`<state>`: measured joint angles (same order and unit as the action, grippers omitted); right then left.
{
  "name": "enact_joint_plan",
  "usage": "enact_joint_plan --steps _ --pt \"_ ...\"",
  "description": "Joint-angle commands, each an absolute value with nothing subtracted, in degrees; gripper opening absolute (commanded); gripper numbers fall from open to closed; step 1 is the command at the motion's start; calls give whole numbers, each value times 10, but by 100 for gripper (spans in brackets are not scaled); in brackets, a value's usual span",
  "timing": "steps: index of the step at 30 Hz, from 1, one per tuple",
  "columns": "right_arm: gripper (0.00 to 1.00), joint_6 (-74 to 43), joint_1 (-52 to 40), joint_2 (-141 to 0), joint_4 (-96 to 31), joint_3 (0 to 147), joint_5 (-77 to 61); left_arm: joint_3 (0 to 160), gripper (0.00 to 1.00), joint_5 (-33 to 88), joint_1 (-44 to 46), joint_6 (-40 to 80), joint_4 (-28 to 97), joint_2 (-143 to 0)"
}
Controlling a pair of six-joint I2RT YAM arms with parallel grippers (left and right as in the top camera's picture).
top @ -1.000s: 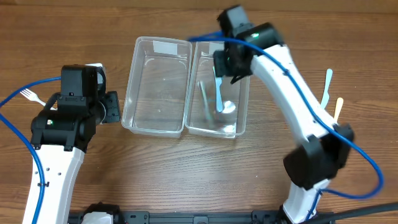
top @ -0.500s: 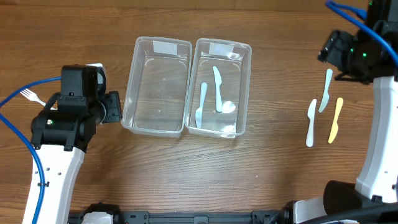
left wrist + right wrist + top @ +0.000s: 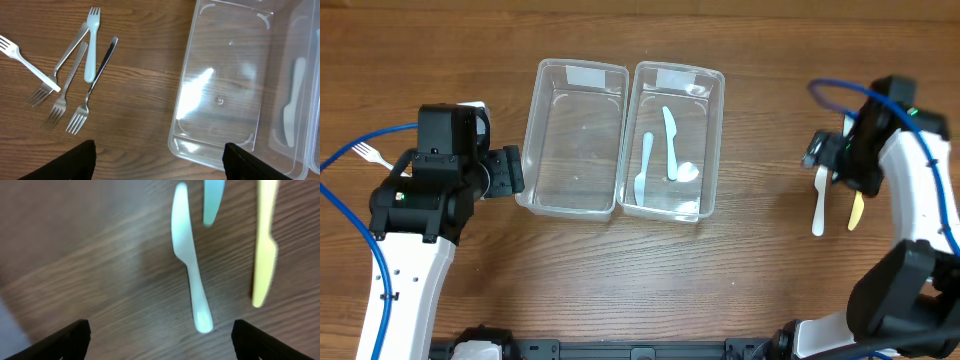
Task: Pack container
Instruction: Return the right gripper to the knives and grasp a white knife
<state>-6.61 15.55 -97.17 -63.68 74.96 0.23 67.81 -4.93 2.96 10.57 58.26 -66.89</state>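
Two clear plastic containers stand side by side. The left container [image 3: 572,195] is empty. The right container [image 3: 712,140] holds a light blue knife [image 3: 643,165] and a second pale knife [image 3: 669,138]. My right gripper [image 3: 832,158] is open and empty, hovering over loose knives at the right. In the right wrist view, between and beyond the open fingers [image 3: 160,340], lie a white knife [image 3: 190,260], a light blue knife [image 3: 214,200] and a yellow knife [image 3: 264,245]. My left gripper [image 3: 506,170] is open and empty beside the left container [image 3: 225,85].
Several forks [image 3: 70,85], metal and white plastic, lie in a loose pile on the wooden table left of the containers; one white fork [image 3: 370,155] shows in the overhead view. A blue cable loops by each arm.
My right arm has swung away from the right container to the right side of the table and lowered over the loose knives. The left arm has not moved.
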Motion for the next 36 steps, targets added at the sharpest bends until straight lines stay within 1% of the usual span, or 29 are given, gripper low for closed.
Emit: enact_joint_plan --steps 1,5,11,18,25,36 --pt "93 -40 155 -979 -594 687 -1 690 81 -44 28 103 582 -668" --pt "92 -22 156 -998 -555 666 -2 690 81 -44 28 103 582 -668" --pt "92 33 156 -1046 -524 666 -1 690 81 -44 28 103 583 -668" --pt "92 35 156 -1067 -488 666 3 690 81 -44 28 103 583 -668" --pt "93 57 156 -1067 -483 663 3 690 81 -44 28 103 583 -668" --pt "93 56 180 -1067 -485 655 1 690 81 -44 28 103 585 -668"
